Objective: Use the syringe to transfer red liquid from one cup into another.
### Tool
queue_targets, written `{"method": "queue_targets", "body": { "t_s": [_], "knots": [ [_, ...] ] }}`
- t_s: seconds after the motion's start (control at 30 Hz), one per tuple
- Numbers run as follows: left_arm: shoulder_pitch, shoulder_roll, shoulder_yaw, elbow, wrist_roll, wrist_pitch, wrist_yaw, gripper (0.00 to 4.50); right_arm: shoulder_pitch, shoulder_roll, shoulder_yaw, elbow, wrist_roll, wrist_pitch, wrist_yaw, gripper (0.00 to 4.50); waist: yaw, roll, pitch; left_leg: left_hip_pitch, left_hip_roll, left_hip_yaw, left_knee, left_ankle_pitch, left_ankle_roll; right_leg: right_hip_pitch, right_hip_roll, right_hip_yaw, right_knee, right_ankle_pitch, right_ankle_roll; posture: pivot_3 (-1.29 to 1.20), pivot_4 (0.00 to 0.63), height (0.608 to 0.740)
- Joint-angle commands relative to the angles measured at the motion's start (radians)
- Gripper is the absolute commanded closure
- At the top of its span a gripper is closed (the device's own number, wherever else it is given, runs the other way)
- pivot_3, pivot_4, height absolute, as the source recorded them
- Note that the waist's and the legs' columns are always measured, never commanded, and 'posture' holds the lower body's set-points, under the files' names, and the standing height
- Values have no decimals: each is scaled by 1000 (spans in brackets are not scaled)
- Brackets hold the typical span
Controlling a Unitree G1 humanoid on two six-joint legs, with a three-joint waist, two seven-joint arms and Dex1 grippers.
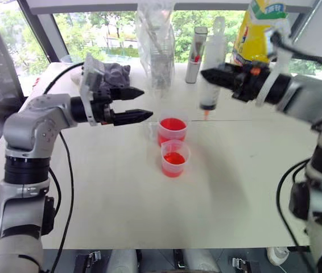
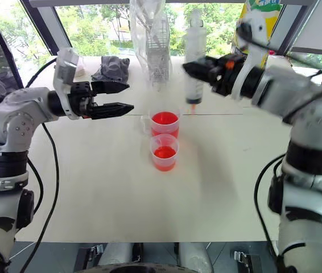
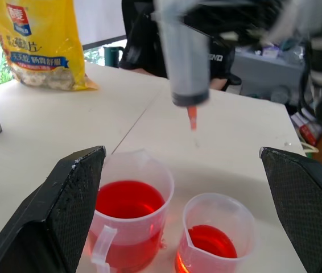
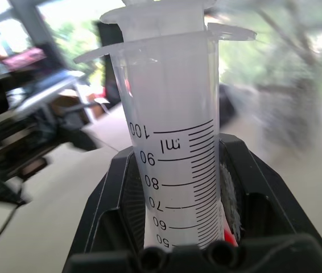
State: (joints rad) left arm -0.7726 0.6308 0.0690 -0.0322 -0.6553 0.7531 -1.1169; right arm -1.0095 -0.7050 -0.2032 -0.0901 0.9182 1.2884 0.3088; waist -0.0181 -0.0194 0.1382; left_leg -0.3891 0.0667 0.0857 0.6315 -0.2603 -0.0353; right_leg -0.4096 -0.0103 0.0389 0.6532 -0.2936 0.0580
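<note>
Nearest the robot on the white table [image 1: 110,199] stands the smaller cup [image 1: 174,158], about a third full of red liquid [image 1: 174,157]; touching it just behind is the fuller cup [image 1: 172,131], red to roughly two-thirds. Above and a little to the right of that far cup hangs the syringe [image 1: 210,79], upright with its orange tip pointing down, well clear of the liquid. The right gripper [image 1: 215,75] is clamped around the barrel, and the right wrist view shows the barrel wedged between the black fingers with its scale markings facing the camera. The left gripper [image 1: 140,104] hovers level to the left of the cups with its fingers spread wide and nothing between them, touching neither cup. The step in hand looks like taking the syringe away from the cups and putting it down on the table, and doing it well means keeping the tip clear of the cups, coming down slowly, and letting go only once the syringe rests on the table. Since the cups touch, a knock to one would shift both; the open left gripper seems well placed to steady them. Farther back stand a silver cylinder [image 1: 195,54], a clear plastic bag [image 1: 156,40] and a yellow bag [image 1: 259,28].
</note>
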Motion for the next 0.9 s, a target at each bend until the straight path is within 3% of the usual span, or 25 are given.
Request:
{"method": "queue_targets", "body": {
  "t_s": [0.03,0.2,0.37,0.83,0.87,0.9],
  "knots": [
    [19,0,23,-60,-9,-31,22,46,-95,-59,84,160,-89,125,6,3089,1,0,0,0,0,0,0,0,0,0,0,0,-1,0,0,0,150,740],
    [70,-3,23,-118,-24,-34,43,46,-121,-77,222,309,-197,195,66,3089,0,0,0,-2,-1,1,-1,-1,1,-1,0,1,-4,0,0,0,150,740],
    [96,8,38,-148,-54,-13,58,46,-38,-46,328,398,-308,178,85,3089,1,0,0,-2,0,0,-1,-1,1,-1,0,1,-3,0,0,0,150,740],
    [102,40,37,-175,-85,4,79,46,61,31,346,461,-438,197,124,3089,0,0,0,-1,0,0,0,-1,1,0,1,1,-3,0,1,0,150,740],
    [103,41,35,-175,-85,3,78,0,61,36,338,460,-441,202,126,2039,0,0,0,-1,0,0,0,-1,1,0,1,1,-3,0,0,0,150,740],
    [103,42,32,-176,-85,3,78,0,62,39,334,456,-445,205,126,1657,1,0,0,-1,0,0,0,-1,1,0,1,1,-3,0,1,0,150,740]
  ]
}}
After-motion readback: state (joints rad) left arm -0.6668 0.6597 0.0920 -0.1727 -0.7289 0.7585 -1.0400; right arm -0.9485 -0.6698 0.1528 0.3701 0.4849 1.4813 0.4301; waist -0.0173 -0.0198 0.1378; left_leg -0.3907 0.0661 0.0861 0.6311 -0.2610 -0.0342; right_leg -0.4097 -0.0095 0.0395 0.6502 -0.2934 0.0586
